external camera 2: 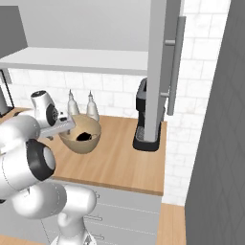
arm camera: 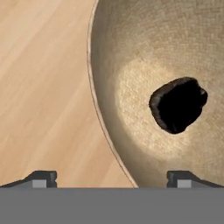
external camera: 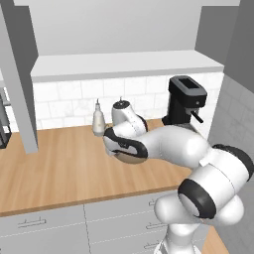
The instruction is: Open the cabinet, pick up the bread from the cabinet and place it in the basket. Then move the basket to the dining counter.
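I work in a kitchen: a wood-plank bench (external camera: pixel 59 163) over grey drawers (external camera: pixel 39 225), white tiled backsplash (external camera: pixel 74 101), a black coffee machine (external camera: pixel 184 101), and an open wall cabinet (external camera 2: pixel 160 62) above.

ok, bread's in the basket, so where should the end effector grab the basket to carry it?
Probably the thin rim of the round tan bowl-shaped basket, from straight above. The open end effector already has one fingertip over the wood counter and the other over the basket's inside, so it straddles the wall. The smooth curved sides give no other hold. The small dark lumpy bread lies near the middle, off the rim.
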{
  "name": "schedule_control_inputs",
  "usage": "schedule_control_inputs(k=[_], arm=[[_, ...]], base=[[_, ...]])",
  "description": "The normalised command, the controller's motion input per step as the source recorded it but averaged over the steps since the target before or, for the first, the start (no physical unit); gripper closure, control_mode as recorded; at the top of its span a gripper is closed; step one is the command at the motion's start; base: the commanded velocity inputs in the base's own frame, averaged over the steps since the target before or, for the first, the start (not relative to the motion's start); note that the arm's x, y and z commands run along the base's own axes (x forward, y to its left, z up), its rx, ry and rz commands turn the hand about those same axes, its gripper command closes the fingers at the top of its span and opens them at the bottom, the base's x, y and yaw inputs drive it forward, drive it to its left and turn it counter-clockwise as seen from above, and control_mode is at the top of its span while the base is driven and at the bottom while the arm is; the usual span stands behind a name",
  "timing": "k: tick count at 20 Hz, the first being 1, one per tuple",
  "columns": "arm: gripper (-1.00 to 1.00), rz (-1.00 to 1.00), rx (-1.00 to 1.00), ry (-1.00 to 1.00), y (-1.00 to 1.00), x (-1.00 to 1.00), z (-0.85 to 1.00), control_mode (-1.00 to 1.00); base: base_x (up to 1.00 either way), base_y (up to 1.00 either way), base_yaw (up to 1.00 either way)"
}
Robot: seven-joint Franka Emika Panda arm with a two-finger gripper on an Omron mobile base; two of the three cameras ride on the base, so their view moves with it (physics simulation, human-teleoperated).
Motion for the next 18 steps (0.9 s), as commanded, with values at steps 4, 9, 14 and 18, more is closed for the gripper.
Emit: schedule_control_inputs(k=[4, 9, 14, 18], arm=[[-1.00, 0.02, 0.00, 0.00, 0.00, 0.28, -0.21, -1.00], [-1.00, 0.02, 0.00, 0.00, 0.00, 0.18, -0.23, -1.00], [-1.00, 0.02, 0.00, 0.00, 0.00, 0.09, -0.24, -1.00], [-1.00, 0.03, 0.00, -0.01, 0.00, 0.01, -0.13, -1.00]], base=[[0.00, 0.00, 0.00], [0.00, 0.00, 0.00], [0.00, 0.00, 0.00], [0.00, 0.00, 0.00]])
